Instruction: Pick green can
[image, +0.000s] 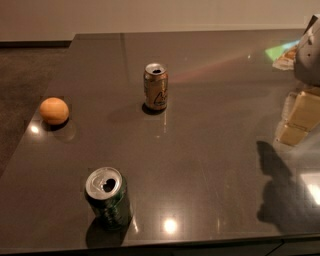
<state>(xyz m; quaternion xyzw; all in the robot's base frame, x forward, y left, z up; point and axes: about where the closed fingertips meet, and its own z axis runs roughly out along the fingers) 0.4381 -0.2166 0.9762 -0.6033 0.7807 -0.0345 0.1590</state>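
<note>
The green can (107, 198) stands upright near the front left of the dark glossy table (210, 150). It is dark green with pale markings, a silver top and an open pull-tab hole. My gripper (309, 50) shows as a grey shape with pale tan fingers below it at the upper right edge of the view, far from the green can and well above and to the right of it. Nothing is seen in its hold.
A gold-brown can with a triangle mark (155, 86) stands upright mid-table toward the back. An orange (54, 110) lies near the table's left edge. The table's front edge runs just below the green can. A dark shadow (275, 195) falls on the front right.
</note>
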